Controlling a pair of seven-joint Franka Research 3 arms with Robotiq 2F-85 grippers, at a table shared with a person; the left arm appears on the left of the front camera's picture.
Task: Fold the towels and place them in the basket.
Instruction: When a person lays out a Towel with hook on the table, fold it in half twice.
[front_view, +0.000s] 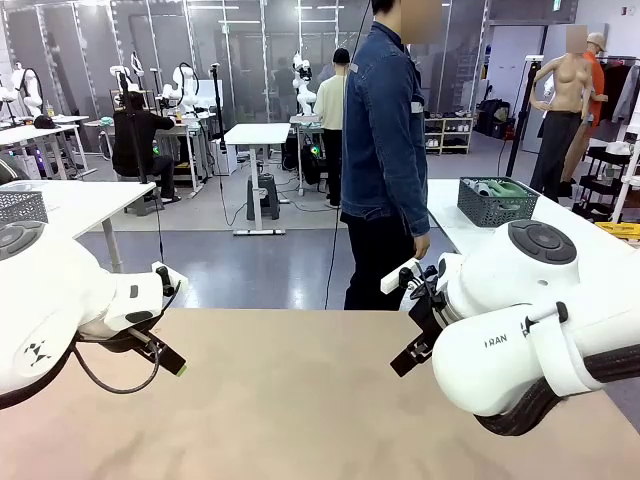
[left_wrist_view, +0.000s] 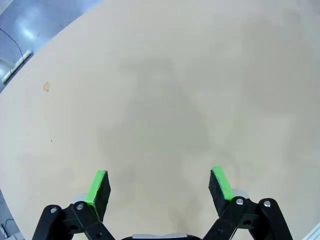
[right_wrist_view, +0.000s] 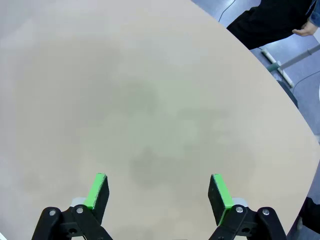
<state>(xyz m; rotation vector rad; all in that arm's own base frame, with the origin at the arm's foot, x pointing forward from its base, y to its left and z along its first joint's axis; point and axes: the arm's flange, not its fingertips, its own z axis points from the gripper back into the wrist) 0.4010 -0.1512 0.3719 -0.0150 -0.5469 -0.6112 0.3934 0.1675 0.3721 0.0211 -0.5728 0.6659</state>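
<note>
Basket (front_view: 492, 213) holding towels (front_view: 489, 188) appears in front view, beside person (front_view: 385, 130)

Table (front_view: 300, 400): beige top, smooth and matt; in the left wrist view one small brownish blemish near the edge.
Left arm (front_view: 50, 300), right arm (front_view: 520, 350): white moulded shells, plastic by the look, smooth with a soft gloss; dark grey matt discs at the joints; black matt cable sleeve under the right arm.
Left gripper (left_wrist_view: 159, 174), right gripper (right_wrist_view: 157, 176): black links, matt, with bright metal pivot pins. Pads (left_wrist_view: 97, 187): bright green, matt and rubber-like.
Basket (front_view: 497, 212): dark grey open mesh, matt. Towels (front_view: 490, 188): pale green soft cloth; pile too small to tell.
Jacket (front_view: 385, 130): blue denim, matt.
Floor (front_view: 260, 265): grey, smooth, with a slight sheen
</note>
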